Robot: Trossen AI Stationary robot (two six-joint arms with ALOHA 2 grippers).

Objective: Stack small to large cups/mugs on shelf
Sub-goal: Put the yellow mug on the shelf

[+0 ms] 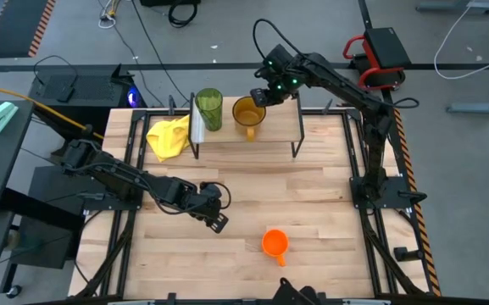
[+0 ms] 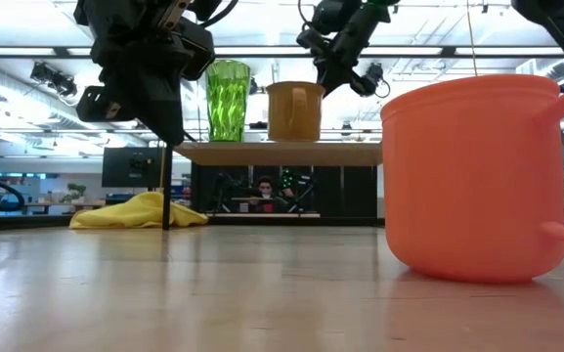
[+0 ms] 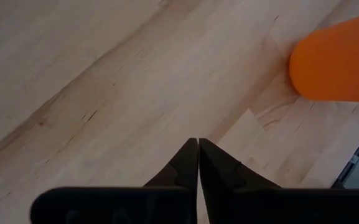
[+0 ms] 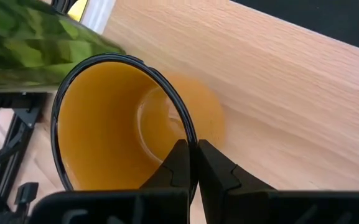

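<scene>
Now our left gripper (image 1: 218,222), fingers pressed together on nothing, has the orange mug (image 1: 275,243) at four o'clock, nearer than our right gripper (image 1: 261,96), pinching the yellow mug (image 1: 247,113) rim

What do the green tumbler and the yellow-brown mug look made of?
Green tumbler: probably clear plastic or glass, since light passes through its faceted wall. Yellow-brown mug: likely glazed ceramic, with a glossy inside and dark rim. The right gripper is shut on that rim.

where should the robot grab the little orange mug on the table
Probably by the rim of the orange mug, jaws straddling the wall from above: it stands upright, mouth open upward, alone on the table. Stay off its handle, which points toward the front edge.
</scene>
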